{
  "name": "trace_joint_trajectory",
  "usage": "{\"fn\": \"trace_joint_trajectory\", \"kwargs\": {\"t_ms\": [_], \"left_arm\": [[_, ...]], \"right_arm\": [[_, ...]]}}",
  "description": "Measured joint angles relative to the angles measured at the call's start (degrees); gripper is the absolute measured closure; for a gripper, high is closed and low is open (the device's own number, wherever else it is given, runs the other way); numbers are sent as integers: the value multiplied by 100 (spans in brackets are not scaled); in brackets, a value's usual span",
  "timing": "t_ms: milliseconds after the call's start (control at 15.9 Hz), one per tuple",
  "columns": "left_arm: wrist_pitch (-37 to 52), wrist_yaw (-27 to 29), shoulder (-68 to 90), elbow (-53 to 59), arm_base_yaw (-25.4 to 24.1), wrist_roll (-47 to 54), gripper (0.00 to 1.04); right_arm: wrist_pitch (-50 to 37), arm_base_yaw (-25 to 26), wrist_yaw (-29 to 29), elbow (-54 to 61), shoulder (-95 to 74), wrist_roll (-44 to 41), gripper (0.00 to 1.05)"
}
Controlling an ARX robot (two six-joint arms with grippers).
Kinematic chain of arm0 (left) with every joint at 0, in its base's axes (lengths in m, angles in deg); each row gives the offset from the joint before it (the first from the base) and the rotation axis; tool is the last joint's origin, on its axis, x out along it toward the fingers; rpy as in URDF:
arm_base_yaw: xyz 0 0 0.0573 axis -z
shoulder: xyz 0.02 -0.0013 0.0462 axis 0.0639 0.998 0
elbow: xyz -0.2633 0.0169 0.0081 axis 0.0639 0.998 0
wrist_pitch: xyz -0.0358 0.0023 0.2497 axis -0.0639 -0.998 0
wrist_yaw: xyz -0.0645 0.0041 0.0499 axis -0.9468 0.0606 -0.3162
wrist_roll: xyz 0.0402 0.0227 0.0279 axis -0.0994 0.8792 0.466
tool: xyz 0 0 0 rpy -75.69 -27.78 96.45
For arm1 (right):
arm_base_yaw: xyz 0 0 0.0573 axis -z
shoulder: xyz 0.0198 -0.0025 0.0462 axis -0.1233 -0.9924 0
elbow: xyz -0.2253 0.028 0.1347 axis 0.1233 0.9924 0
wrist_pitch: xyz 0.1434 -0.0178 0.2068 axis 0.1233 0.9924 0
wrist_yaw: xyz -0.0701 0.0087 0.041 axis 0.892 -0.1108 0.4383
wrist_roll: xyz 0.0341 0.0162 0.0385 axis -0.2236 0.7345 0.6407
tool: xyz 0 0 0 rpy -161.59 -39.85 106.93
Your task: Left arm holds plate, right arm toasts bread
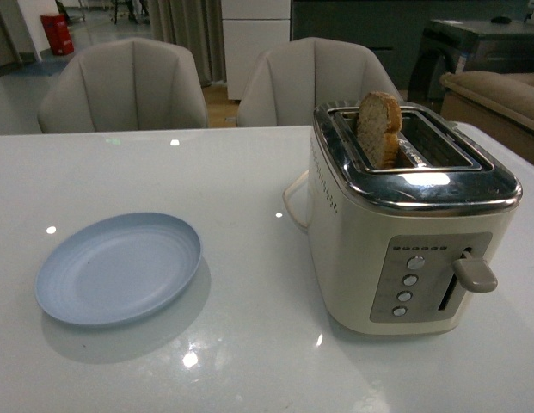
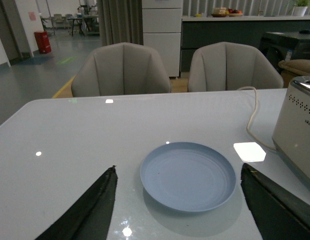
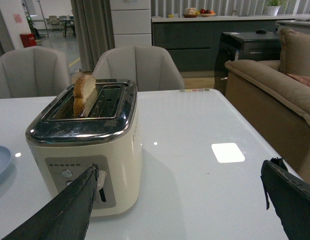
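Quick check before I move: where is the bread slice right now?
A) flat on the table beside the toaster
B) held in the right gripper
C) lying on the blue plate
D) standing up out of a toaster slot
D: the bread stands upright, sticking out of a slot of the toaster, while the plate is bare.

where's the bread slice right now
The bread stands upright in the left-hand slot of the cream toaster, its top poking out, on the right of the front view. The blue plate lies empty to the toaster's left.
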Motion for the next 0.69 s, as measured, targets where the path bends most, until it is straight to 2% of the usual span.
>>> {"fn": "trace_joint_trajectory", "kwargs": {"t_ms": [126,188,691], "left_arm": [[0,0,0,0,0,0,10],[0,0,0,0,0,4,6],[0,0,2,0,0,4,7]], "right_arm": [[0,0,0,0,0,0,6],[0,0,0,0,0,0,6],[0,0,0,0,0,0,6]]}}
